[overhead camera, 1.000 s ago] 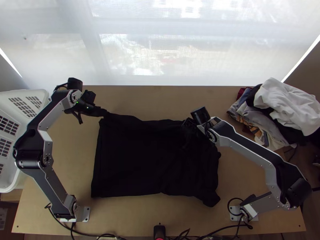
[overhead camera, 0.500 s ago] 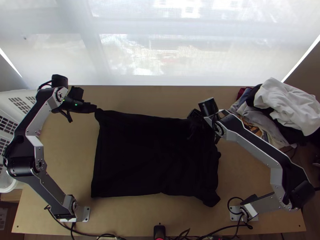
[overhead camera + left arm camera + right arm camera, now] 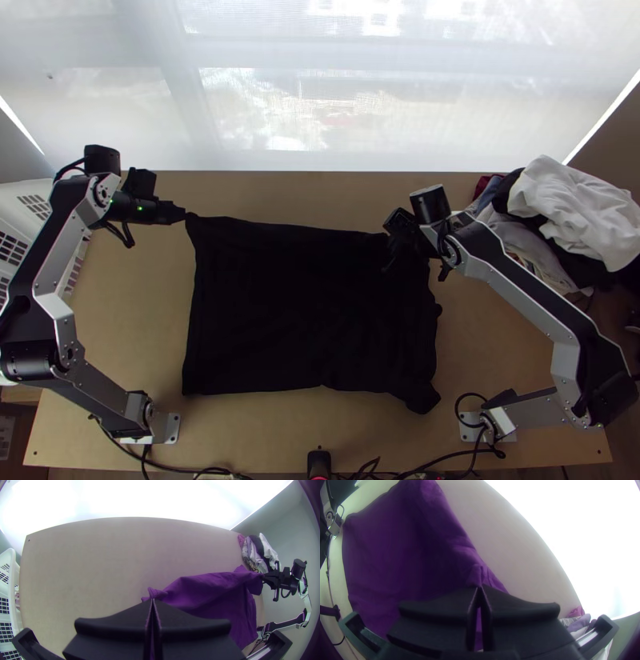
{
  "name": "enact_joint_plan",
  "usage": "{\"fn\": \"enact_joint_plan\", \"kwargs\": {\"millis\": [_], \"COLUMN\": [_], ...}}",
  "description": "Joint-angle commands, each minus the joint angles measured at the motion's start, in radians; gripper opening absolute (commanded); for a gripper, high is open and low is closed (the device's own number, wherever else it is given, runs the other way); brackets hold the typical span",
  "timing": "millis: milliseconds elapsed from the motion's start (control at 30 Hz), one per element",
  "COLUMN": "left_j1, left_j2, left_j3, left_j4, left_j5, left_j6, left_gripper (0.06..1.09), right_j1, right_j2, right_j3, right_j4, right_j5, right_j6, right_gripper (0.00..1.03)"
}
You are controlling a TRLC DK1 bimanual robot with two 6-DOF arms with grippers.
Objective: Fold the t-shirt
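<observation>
**Black T-Shirt Gripped at Both Ends of Its Far Edge**

The left gripper (image 3: 186,214) is closed on one end of the t-shirt's far edge, and the other end is pinched by the right gripper (image 3: 480,586), also closed. Between them the t-shirt (image 3: 308,320) is drawn out at the middle of the wooden table (image 3: 504,344), its body laid broad and fairly flat. Beyond the right gripper, a pile of clothes (image 3: 560,212) is stacked at the table's far corner; a white basket (image 3: 14,248) is set on the opposite side.

The edge is probably being straightened ahead of a fold. Next, it is judged, the grip should be kept even and the edge carried toward the near side, then lowered and let go.

From the top view the outline is given, down to a bunched patch (image 3: 418,396) at the near corner by the right arm, while the dark cloth's creases are barely told. In the left wrist view, loose folds are revealed along the stretched edge.
</observation>
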Motion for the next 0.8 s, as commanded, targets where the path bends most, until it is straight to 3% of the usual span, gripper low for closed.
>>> {"fn": "enact_joint_plan", "kwargs": {"millis": [0, 267, 767], "left_j1": [-0.010, -0.007, -0.002], "left_j2": [-0.066, -0.147, -0.313], "left_j3": [-0.052, -0.122, -0.317], "left_j4": [-0.007, -0.007, -0.010], "left_j5": [0.020, 0.028, 0.037], "left_j6": [0.000, 0.025, 0.041], "left_gripper": [0.09, 0.09, 0.09], "right_j1": [-0.034, -0.040, -0.023], "right_j2": [-0.006, -0.018, -0.165], "right_j3": [0.039, 0.070, -0.125], "right_j4": [-0.012, -0.084, -0.141], "right_j5": [0.000, 0.000, -0.018], "right_j6": [-0.030, -0.043, -0.058], "right_gripper": [0.03, 0.03, 0.03]}}
